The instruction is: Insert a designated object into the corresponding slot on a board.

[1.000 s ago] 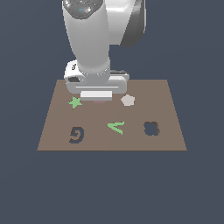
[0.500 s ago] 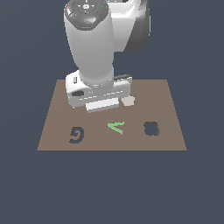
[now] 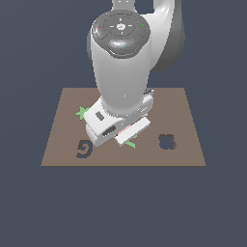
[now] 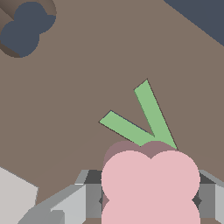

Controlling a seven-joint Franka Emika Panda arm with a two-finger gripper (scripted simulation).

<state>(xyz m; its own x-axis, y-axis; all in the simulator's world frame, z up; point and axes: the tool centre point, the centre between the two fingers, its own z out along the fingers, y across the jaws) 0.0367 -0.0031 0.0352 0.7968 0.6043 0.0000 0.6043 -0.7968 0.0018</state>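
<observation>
Pink block (image 4: 151, 186), pale and lobed at its corners, sits clamped in the claw (image 4: 150, 199); in the wrist view grey fingers (image 4: 89, 201) press against it on either side, and it is lifted off the board (image 3: 193, 125), casting a darker shade on the brown surface beneath. In the exterior view only a thin pink sliver (image 3: 128, 129) shows under the arm's wrist housing.

Just beyond the block lies the green V piece (image 4: 144, 120), flat on the board, its point close to the held block. The slot (image 3: 166, 141), a dark cutout with lobed corners, lies towards the exterior view's right, well apart from the claw, with bare brown board between them and a margin of board on its far side before the edge. In the wrist view the slot (image 4: 24, 28) appears at one corner, partly cut off. The curled dark cutout (image 3: 84, 148) sits near the front edge on the exterior view's left, and the green star (image 3: 82, 113) peeks out beside the arm. A pale grey-white shape (image 4: 15, 197) shows near the claw in the wrist view.

Against the picture from half a second ago, the arm has come forward over the board's middle and now covers part of the V, which was then in plain sight; the whitish pentagon is now hidden behind the arm.
</observation>
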